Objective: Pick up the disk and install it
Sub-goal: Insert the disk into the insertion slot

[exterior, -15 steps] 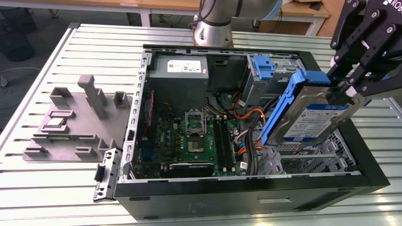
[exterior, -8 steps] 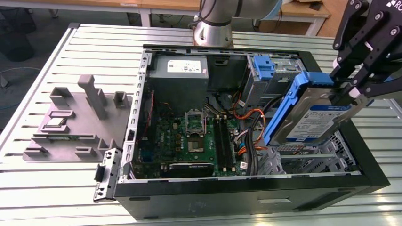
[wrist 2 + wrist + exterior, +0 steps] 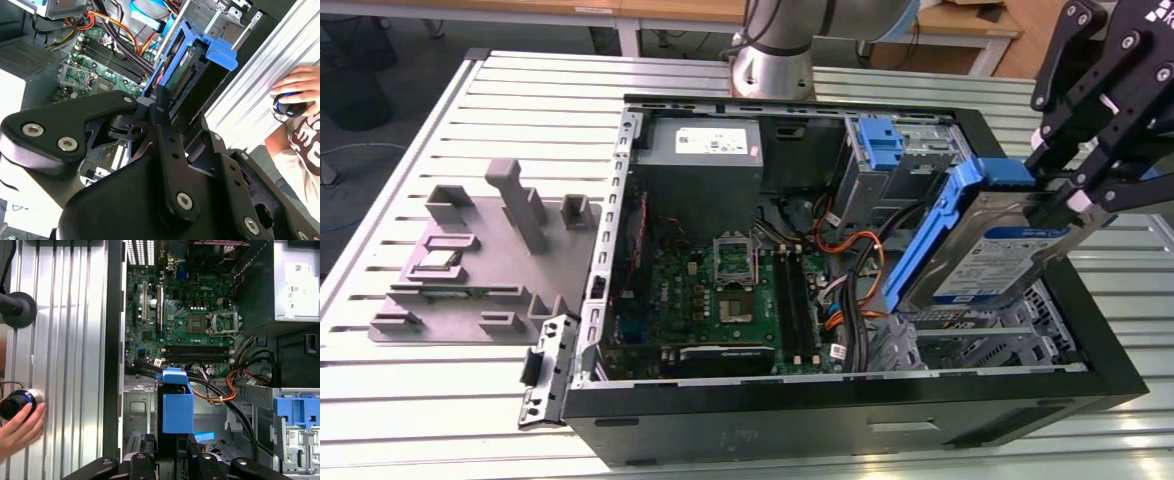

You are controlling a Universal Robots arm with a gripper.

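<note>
The disk [image 3: 987, 250], silver with a blue-and-white label and a blue carrier frame, hangs tilted and nearly on edge at the exterior view's right. It is over the metal drive cage [image 3: 961, 335] of the open computer case [image 3: 854, 405]. My gripper [image 3: 1074, 195] is shut on the disk's upper end, and its lower end dips toward the cage. In the second wrist view the black fingers [image 3: 159, 107] clamp the disk [image 3: 192, 65] by its flat faces. The blue carrier [image 3: 177, 405] stands end-on in the first wrist view, just beyond the gripper [image 3: 175, 460] and above the cage [image 3: 140, 410].
A bare blue bracket [image 3: 878, 140] sits in the upper bay beside a grey box with a white sticker [image 3: 700, 140]. Orange and black cables [image 3: 847, 250] run by the cage. A grey fixture [image 3: 480, 260] lies on the slatted table. A person's hand [image 3: 20, 427] rests outside the case.
</note>
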